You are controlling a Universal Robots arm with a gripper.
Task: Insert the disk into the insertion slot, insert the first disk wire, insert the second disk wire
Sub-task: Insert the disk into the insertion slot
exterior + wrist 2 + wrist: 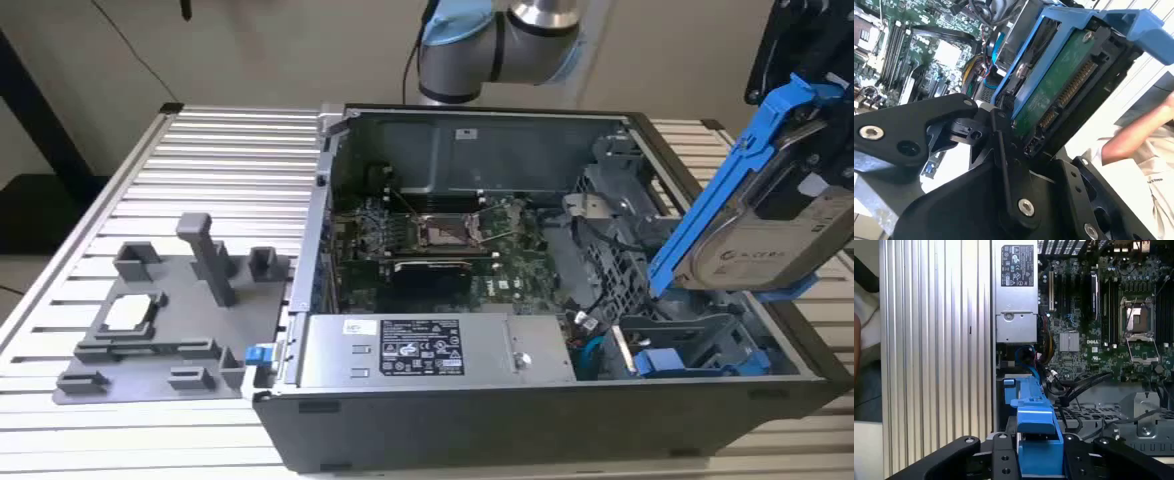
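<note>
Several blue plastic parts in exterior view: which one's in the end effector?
The one clipped to the disk, tilted above the case at the exterior view's right, clamped in the end effector. Another blue part sits low inside the case.

A ribbed aluminium table stands before a plain beige wall under even light.

Slatted metal table, computer case, grey fixture
</note>
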